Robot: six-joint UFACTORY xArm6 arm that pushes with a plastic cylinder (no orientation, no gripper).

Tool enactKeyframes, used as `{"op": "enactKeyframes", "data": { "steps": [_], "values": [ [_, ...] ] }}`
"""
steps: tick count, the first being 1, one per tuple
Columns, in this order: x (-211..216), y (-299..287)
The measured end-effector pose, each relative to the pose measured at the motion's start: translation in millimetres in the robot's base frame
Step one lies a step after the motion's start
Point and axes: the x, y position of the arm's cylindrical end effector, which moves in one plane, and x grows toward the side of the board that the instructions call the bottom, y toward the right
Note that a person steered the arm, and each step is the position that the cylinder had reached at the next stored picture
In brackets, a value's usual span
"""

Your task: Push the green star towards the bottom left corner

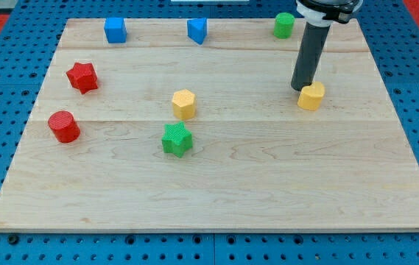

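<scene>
The green star [177, 140] lies on the wooden board [216, 199], a little left of centre. A yellow hexagon block [184, 104] stands just above it. My tip [300, 88] is far to the star's right, in the upper right part of the board, touching or nearly touching the upper left side of a yellow block [311, 96]. The dark rod rises from the tip to the view's top edge.
A red star [82, 76] and a red cylinder [64, 126] lie at the board's left. A blue cube [115, 30], a blue triangular block [197, 30] and a green cylinder [284, 25] line the top edge. Blue pegboard surrounds the board.
</scene>
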Motion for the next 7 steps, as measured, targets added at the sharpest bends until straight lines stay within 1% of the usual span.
{"op": "enactKeyframes", "data": {
  "steps": [1, 2, 3, 4, 5, 6, 7],
  "values": [
    [-2.5, -29.5],
    [-4.2, -71.9],
    [-3.8, -94.4],
    [42.6, -103.8],
    [79.0, -135.4],
    [82.5, -175.9],
    [115.7, -198.0]
  ]
}}
